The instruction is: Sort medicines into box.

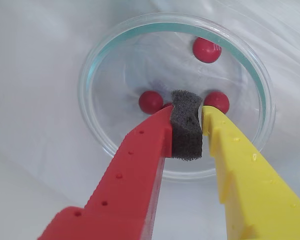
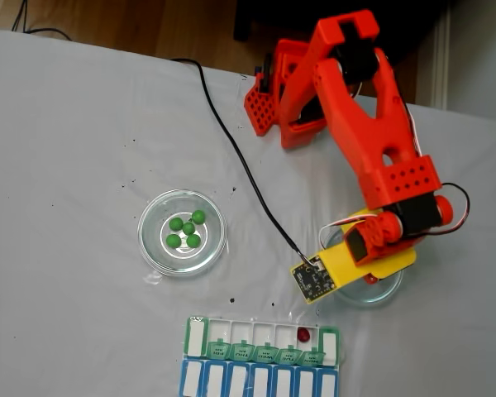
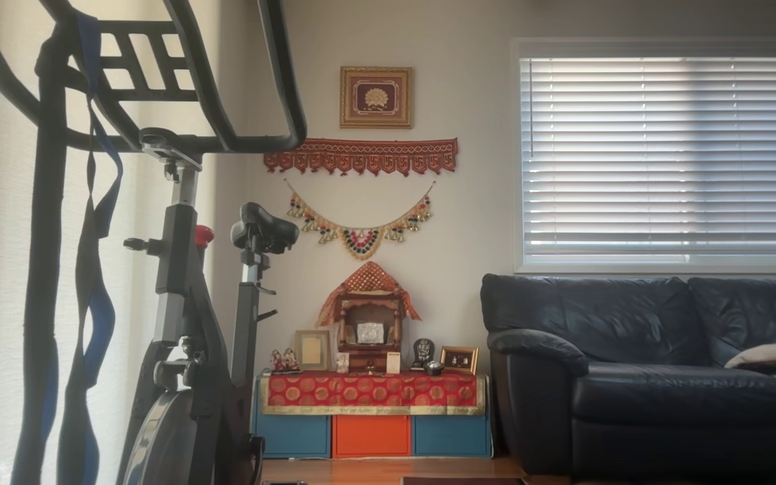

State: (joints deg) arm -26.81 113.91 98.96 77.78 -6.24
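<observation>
Pincer (image 1: 186, 112) barely parted over red medicines (image 1: 151, 101).

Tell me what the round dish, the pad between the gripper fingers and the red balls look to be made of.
Dish: clear glass, going by its see-through wall and greenish rim.
Pad: dark grey open-cell foam, porous and matte.
Red balls: smooth, slightly glossy coating with a highlight; candy or plastic, unclear.
Gripper fingers: matte moulded or printed plastic.

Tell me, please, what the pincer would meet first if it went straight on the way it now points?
In the wrist view the pincer points down into the glass dish. Probably a red ball half hidden at the foam pad; depth is unclear.
</observation>
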